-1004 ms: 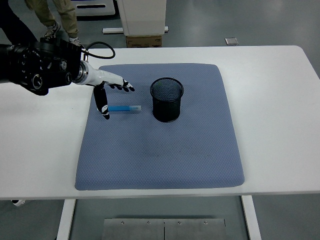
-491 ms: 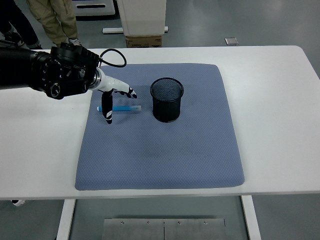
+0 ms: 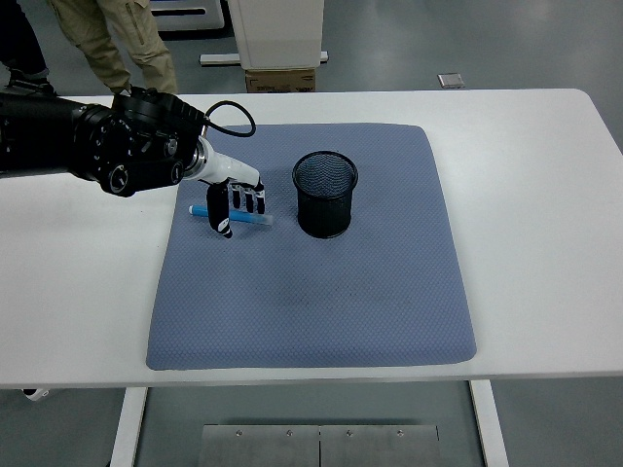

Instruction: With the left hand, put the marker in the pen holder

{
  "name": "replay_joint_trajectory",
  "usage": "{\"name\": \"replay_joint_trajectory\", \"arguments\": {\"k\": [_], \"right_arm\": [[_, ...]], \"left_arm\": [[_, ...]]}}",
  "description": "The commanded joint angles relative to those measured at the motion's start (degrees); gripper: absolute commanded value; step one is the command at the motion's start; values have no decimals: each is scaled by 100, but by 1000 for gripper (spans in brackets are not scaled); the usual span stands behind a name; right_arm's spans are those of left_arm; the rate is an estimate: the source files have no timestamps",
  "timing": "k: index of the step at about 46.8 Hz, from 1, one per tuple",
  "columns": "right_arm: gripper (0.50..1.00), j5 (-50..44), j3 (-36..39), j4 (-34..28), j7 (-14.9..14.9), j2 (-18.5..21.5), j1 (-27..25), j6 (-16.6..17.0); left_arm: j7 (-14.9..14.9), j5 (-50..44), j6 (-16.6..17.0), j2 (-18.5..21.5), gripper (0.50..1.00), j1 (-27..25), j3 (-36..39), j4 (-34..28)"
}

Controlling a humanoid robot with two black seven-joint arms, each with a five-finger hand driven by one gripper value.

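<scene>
A blue marker (image 3: 261,220) lies flat on the blue-grey mat (image 3: 321,292), left of the black mesh pen holder (image 3: 325,193). My left hand (image 3: 237,209) reaches in from the left and is down on the marker's middle. Its fingers (image 3: 249,200) point down on the far side of the marker and the thumb (image 3: 223,226) crosses to the near side. The fingers are still extended, not clamped, and the marker rests on the mat. The marker's left tip (image 3: 196,210) sticks out past the thumb. The holder stands upright and looks empty.
The mat covers the middle of the white table (image 3: 545,195). A black cable (image 3: 234,109) loops off my left forearm. A person's legs (image 3: 117,44) stand beyond the far left edge. A cardboard box (image 3: 280,80) sits on the floor behind the table.
My left hand moved right and down onto the marker, its fingers turning from spread out to pointing down around it. The marker turned slightly in place.
</scene>
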Motion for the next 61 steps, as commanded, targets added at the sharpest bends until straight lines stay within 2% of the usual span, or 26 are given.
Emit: {"name": "replay_joint_trajectory", "arguments": {"k": [1, 11, 23, 32, 49, 61], "right_arm": [[1000, 0, 1, 0, 0, 0, 0, 0], [1000, 0, -8, 9, 0, 0, 0, 0], [1000, 0, -8, 0, 0, 0, 0, 0], [1000, 0, 1, 0, 0, 0, 0, 0], [1000, 0, 1, 0, 0, 0, 0, 0], [1000, 0, -8, 0, 8, 0, 0, 0]], "left_arm": [[0, 7, 9, 0, 763, 7, 0, 29], [9, 7, 44, -8, 754, 16, 17, 37], [88, 16, 123, -44, 678, 34, 9, 37], [132, 42, 413, -140, 681, 113, 44, 29], [141, 253, 686, -175, 666, 201, 61, -6], [141, 279, 686, -175, 593, 236, 61, 2]]}}
